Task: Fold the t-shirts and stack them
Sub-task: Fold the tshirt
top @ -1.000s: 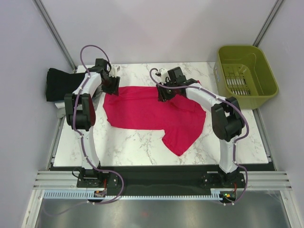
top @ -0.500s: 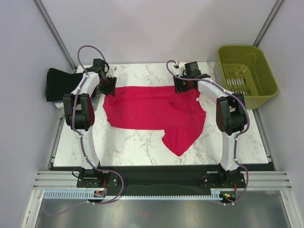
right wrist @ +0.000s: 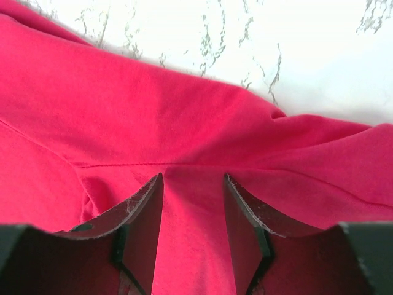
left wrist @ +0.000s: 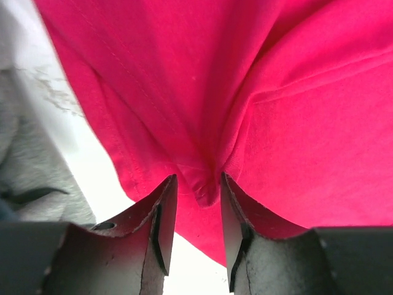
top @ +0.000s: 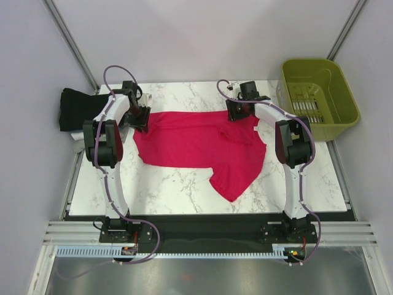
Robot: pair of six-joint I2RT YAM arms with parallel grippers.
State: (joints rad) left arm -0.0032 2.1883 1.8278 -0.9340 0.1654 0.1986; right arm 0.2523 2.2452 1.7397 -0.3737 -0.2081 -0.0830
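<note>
Left jaws: partly apart, straddling a raised ridge of the crimson t-shirt (top: pixel 196 144) at its far-left corner. Fingers (left wrist: pixel 164 221) sit either side of the ridge and are not visibly clamped on it. Right jaws: apart, down on the shirt's far edge toward its right end. Cloth lies flat between the fingers (right wrist: pixel 142 212), nothing gripped. Shirt is spread mostly flat across the middle of the marble surface (top: pixel 178 184), with one lobe trailing toward the near right. Black folded t-shirt (top: pixel 77 107) is at the far-left corner, just beside the left arm. Grey cloth (left wrist: pixel 31 166) shows just left of the crimson hem in the left wrist view. Olive basket (top: pixel 319 92) far right, well apart from the shirt.
</note>
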